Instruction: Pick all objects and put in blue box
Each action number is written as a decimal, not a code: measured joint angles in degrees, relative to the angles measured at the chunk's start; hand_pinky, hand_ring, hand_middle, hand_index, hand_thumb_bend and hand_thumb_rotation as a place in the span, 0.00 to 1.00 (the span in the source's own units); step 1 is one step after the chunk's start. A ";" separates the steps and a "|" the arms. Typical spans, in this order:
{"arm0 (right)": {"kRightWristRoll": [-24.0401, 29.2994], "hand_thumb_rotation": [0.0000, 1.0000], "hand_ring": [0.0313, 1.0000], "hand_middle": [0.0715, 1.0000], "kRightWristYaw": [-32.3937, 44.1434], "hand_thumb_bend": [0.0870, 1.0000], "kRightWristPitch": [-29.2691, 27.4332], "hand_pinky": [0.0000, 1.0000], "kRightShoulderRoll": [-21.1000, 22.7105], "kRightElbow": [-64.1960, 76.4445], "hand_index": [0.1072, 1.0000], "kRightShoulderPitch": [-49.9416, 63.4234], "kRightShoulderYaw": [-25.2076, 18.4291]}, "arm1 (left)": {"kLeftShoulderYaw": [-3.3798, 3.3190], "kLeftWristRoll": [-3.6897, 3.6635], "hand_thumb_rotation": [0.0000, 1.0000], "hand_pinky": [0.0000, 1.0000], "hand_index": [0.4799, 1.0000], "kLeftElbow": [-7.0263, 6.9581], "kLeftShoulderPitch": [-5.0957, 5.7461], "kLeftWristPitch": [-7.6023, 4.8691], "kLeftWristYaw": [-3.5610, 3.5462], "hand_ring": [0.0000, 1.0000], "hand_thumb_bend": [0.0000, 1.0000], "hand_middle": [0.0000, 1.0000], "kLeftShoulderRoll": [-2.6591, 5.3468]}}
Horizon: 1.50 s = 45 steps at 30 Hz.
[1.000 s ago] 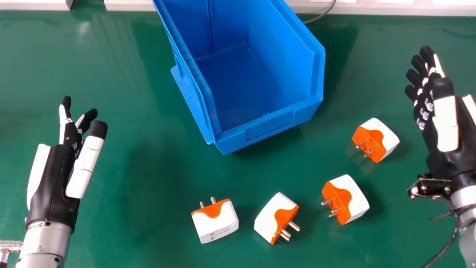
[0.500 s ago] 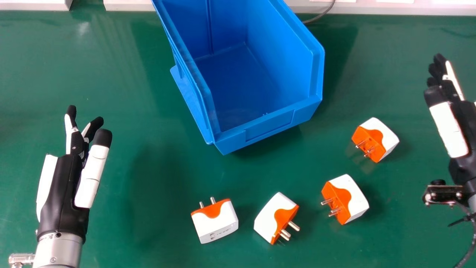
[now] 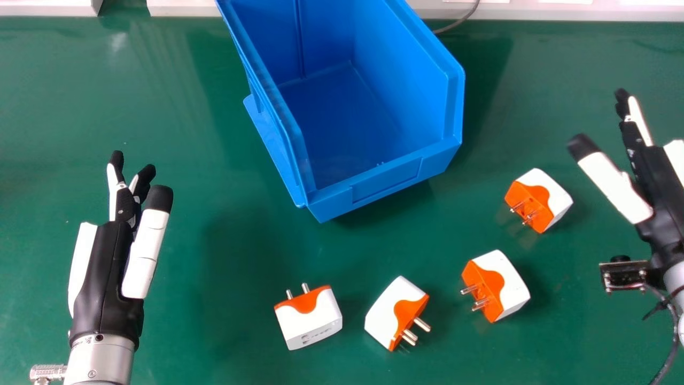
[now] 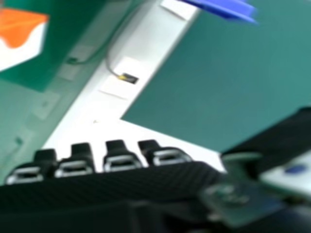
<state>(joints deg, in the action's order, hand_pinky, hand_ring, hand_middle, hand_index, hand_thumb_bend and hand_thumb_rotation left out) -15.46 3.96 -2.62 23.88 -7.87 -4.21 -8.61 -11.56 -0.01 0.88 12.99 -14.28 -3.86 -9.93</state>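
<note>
Green table [image 3: 230,353] spreads beneath both hands; beyond them run a pale ledge [image 3: 534,10] and a cable [image 3: 457,24]. The blue box [image 3: 385,179] stands between left hand [image 3: 107,272], fingers extended, and right hand [image 3: 662,200], thumb spread wide. Four white-and-orange adapters [image 3: 386,315] lie on the table between the hands, one near the right thumb.

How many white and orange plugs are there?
4 on the table: the leftmost plug, a second just right of it, a third farther right, the last nearest the robot's right hand.
</note>
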 measured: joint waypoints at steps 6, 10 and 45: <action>-10.03 0.84 0.97 0.97 -0.33 0.75 7.38 0.88 3.09 -0.27 0.95 -2.49 5.45 | 0.11 0.12 0.99 0.96 0.95 0.10 -0.33 -0.15 0.20 0.99 0.91 0.96 0.02; -12.53 0.84 0.97 0.97 -0.29 0.77 10.95 0.86 3.17 -0.24 0.95 -4.25 7.85 | 0.22 0.15 0.99 0.96 0.95 0.58 -0.55 -0.78 0.40 0.99 0.91 0.96 0.01; -25.65 0.73 0.92 0.96 1.49 0.89 25.02 0.85 5.51 -9.54 0.93 -12.22 21.79 | 0.38 1.15 0.99 0.97 0.95 3.76 -2.39 -2.64 0.58 1.00 0.84 0.96 -0.22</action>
<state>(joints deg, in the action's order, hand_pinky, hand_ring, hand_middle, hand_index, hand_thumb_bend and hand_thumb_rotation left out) -41.11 5.45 22.40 29.39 -17.41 -16.43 13.17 -11.18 1.14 4.64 10.60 -16.92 -3.28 -10.15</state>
